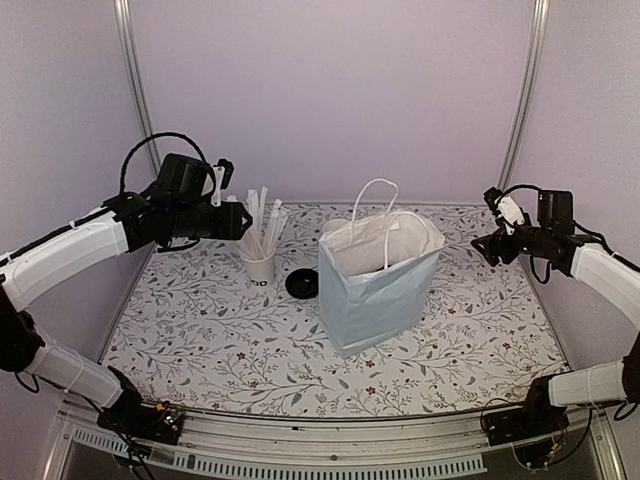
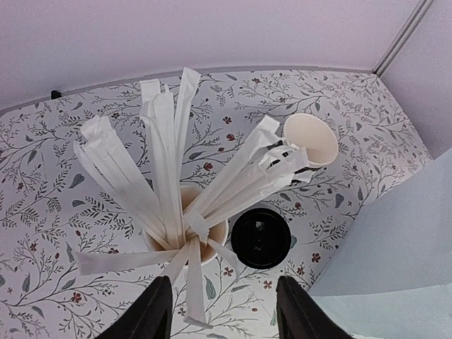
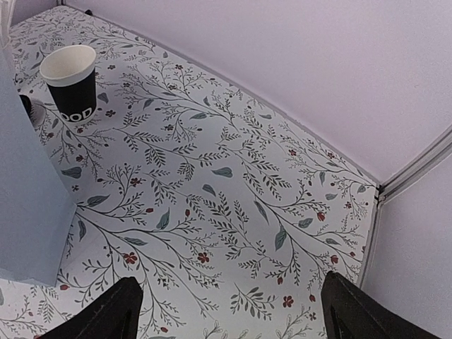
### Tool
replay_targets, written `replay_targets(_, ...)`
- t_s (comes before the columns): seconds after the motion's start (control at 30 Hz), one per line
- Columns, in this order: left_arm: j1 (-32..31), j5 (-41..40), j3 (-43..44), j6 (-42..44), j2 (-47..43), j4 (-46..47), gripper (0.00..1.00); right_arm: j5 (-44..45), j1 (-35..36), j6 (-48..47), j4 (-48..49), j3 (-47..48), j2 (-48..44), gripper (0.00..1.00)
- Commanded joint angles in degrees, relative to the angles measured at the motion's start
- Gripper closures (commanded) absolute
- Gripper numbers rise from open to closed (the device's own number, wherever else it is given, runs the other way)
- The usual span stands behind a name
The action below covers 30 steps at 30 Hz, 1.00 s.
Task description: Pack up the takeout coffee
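Observation:
One takeout coffee cup, black with a cream inside, stands upright on the table behind the pale blue bag (image 1: 380, 280). It shows in the right wrist view (image 3: 70, 88) and in the left wrist view (image 2: 311, 139), and is partly hidden in the top view. No second black cup is in view. My left gripper (image 1: 243, 222) is open and empty, held above the white cup of straws (image 2: 185, 236); its jaws show in the left wrist view (image 2: 222, 314). My right gripper (image 1: 482, 245) is open and empty, raised to the right of the bag, over bare table in its own view (image 3: 229, 311).
The white cup of straws (image 1: 260, 262) stands left of the bag, with a flat black lid (image 1: 301, 284) between them, also in the left wrist view (image 2: 260, 238). The bag stands open with white handles up. Pale walls close the back and both sides.

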Motion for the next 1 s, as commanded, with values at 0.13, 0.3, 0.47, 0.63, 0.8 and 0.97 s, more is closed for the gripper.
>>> replay_targets(0.13,1.99,3.9,3.6,0.45,5.44,1.81,0.58,-1.82,0.09,-0.87,0.79,-0.62,-0.6,0.09)
replay_targets(0.3,1.96,5.13,5.36,1.18,7.45,1.93,0.71,-2.01,0.12,-1.03,0.62,-0.72,-0.6,0.09)
replay_targets(0.47,2.0,5.5,5.72,1.98,8.08,1.94,0.89,-2.07,0.12,-1.23,0.54,-0.7,-0.23,0.09)
replay_targets(0.63,1.96,5.64,6.6,2.76,7.63,0.93,1.0,-2.33,0.05,-1.59,0.42,-0.71,0.27,0.1)
replay_targets(0.8,1.91,6.45,9.53,3.36,5.52,-1.29,1.0,-2.24,0.1,-1.6,0.35,-0.73,0.69,0.09)
replay_targets(0.97,1.91,5.9,13.09,4.65,2.62,-3.77,1.0,-1.9,0.08,-1.78,0.39,-0.69,1.16,0.1)
